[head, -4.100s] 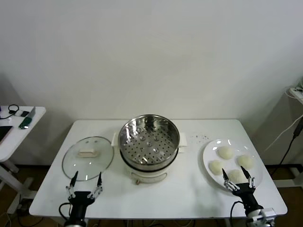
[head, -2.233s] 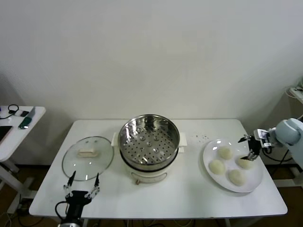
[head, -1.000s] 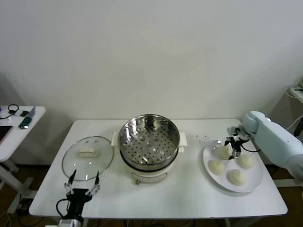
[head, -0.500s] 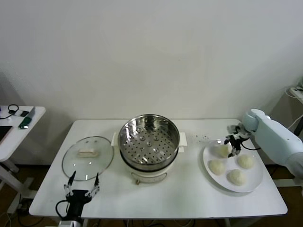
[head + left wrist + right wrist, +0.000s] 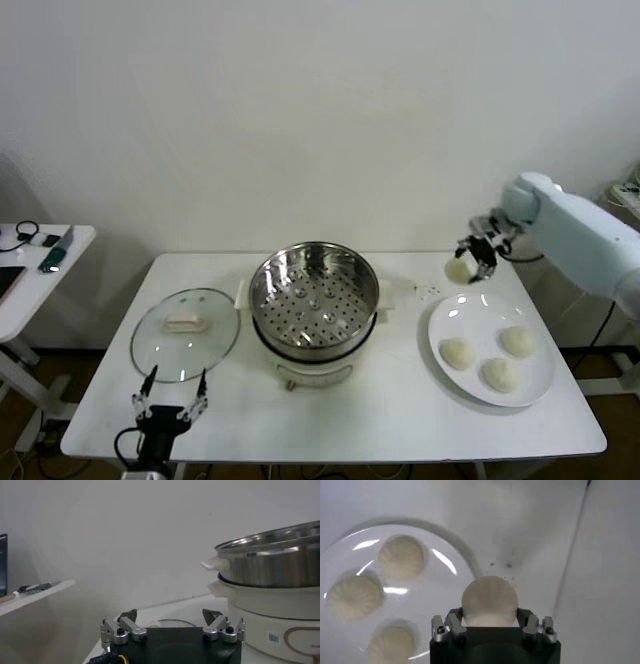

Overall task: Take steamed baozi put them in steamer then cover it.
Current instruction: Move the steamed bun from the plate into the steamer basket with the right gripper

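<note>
Nearest the robot, at the front edge of the bench (image 5: 330,420) and well in front of the steamer (image 5: 314,310), the left gripper (image 5: 168,397) waits with its fingers (image 5: 119,631) spread apart and nothing between them. It sits just in front of the glass lid (image 5: 185,333), which lies flat on the bench to the left of the steamer with its pale handle up. That is probably why this arm is parked there: the lid is its likely job once the buns are in.

The steamer stands at the middle of the bench, uncovered, its perforated tray bare, so no bun has gone in yet. To its right the white plate (image 5: 470,305) holds three steamed baozi (image 5: 483,356), left there within the right arm's reach.

Farther back, beyond the plate and to the right of the steamer, the right gripper (image 5: 474,259) hangs clear above the bench with its fingers (image 5: 454,621) clamped on the fourth baozi (image 5: 457,270). In the right wrist view the fingers press the bun (image 5: 489,602) from both sides near its widest part, a hold that suits soft dough. It is carried high, apparently so that it can pass over the steamer's steel rim before being lowered onto the tray.
</note>
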`<move>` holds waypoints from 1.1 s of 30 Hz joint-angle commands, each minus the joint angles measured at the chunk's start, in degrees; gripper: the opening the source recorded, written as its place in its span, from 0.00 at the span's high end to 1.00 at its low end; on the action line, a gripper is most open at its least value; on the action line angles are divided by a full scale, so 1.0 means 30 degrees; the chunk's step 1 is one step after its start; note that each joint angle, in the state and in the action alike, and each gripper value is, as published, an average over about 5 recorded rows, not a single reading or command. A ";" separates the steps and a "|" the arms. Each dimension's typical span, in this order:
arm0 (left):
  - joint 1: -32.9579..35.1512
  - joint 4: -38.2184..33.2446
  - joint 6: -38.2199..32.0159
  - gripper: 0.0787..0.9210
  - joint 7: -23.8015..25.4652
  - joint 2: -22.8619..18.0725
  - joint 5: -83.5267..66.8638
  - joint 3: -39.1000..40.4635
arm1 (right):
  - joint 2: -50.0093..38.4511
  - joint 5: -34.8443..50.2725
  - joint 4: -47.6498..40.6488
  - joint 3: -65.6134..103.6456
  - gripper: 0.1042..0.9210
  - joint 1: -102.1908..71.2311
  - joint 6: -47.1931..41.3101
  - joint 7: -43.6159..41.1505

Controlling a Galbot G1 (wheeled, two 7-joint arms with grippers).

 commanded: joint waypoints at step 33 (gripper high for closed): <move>-0.0061 0.0022 0.0438 0.12 -0.0751 0.0399 -0.0604 0.0285 | 1.0649 -0.7339 0.0749 -0.1296 0.27 -0.1104 0.5741 0.0200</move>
